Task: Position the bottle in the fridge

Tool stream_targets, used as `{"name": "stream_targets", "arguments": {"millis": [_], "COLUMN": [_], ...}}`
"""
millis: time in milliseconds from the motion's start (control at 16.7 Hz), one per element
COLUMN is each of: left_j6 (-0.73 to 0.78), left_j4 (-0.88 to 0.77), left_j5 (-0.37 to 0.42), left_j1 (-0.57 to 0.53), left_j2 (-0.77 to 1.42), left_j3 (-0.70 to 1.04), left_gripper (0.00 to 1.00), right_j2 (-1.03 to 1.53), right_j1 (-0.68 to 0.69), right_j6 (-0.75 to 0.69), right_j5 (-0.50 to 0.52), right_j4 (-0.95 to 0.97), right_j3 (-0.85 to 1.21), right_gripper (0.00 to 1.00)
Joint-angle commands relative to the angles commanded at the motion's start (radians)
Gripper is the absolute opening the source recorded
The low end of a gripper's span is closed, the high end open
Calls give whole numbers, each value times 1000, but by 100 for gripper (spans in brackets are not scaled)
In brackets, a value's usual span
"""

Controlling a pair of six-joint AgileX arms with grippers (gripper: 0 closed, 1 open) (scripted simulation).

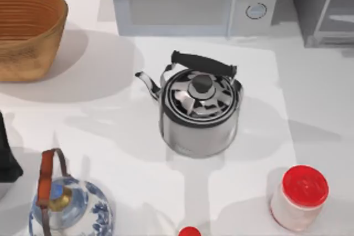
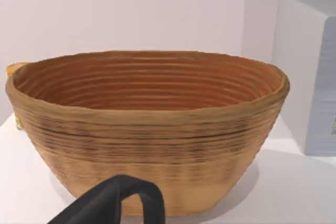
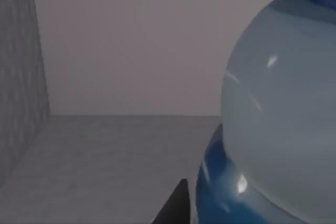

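Standing close before the right wrist camera, the bottle [image 3: 273, 129] shows a rounded, pale translucent body over a deep blue base, with more blue at its upper edge; its label is out of sight. It rests on a flat grey floor, with a speckled grey side wall near it and a plain grey back wall behind, which looks like the inside of the fridge [image 3: 18, 77]. A dark tip of the right gripper [image 3: 178, 205] sits just beside the bottle's blue base; I cannot tell whether that gripper is clamped on the bottle or apart from it. From above, the fridge [image 1: 323, 9] stands at the table's far right corner, just beside the microwave [image 1: 193, 1] with its two round dials. A steel kettle [image 1: 200, 111] with a black handle sits in the middle of the table, upright, well apart from the fridge. A white jar with a red lid [image 1: 300, 197] stands near the front right, and a small red-capped thing [image 1: 189, 231] pokes in at the front edge. A blue-and-white teapot [image 1: 69, 208] occupies the front left, and a woven basket [image 1: 27, 31] the far left. The left gripper [image 2: 121, 203] hangs in front of that basket, near the table's left edge; whether it is apart or together I cannot tell.
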Motion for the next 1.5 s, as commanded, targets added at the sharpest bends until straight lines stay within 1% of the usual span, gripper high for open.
{"name": "stream_targets", "arguments": {"millis": [180,1140,1440,1500], "left_j6": [0,0,0,0], "left_j4": [0,0,0,0], "left_j5": [0,0,0,0], "left_j1": [0,0,0,0], "left_j2": [0,0,0,0], "left_j3": [0,0,0,0], "left_gripper": [100,100,100,100], "right_j2": [26,259,267,267], "right_j1": [5,45,49,49], "right_j6": [-1,-2,-2,-2], "right_j5": [1,51,53,53], "right_j4": [-14,-232,-243,-243], "right_j3": [35,493,508,508], "right_gripper": [1,1,1,8]}}
